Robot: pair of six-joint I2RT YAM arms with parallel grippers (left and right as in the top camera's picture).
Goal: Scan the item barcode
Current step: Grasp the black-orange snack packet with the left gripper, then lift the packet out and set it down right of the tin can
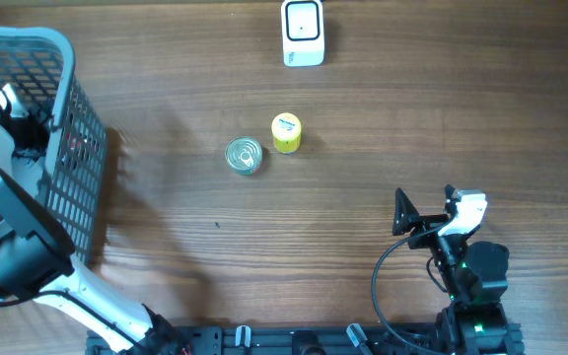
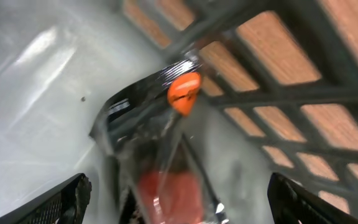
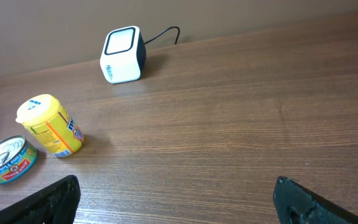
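In the left wrist view, inside the basket, a blurred shiny packet [image 2: 166,180] with an orange cap [image 2: 184,93] and a red label lies between my left gripper's [image 2: 178,194] wide-apart fingers. Neither finger touches it, so the gripper is open. From overhead the left arm [image 1: 13,237] reaches into the grey basket [image 1: 67,148] and its fingers are hidden. The white barcode scanner [image 1: 304,33] [image 3: 123,55] stands at the table's far edge. My right gripper [image 1: 427,204] [image 3: 176,190] hovers open over bare wood at the front right. No barcode is visible on anything.
A small tin can [image 1: 244,156] [image 3: 8,160] and a yellow tub [image 1: 286,133] [image 3: 48,126] stand together mid-table, between the basket and the scanner. The basket's grid wall [image 2: 278,93] rises close behind the packet. The scanner's cable [image 3: 163,34] runs off behind it.
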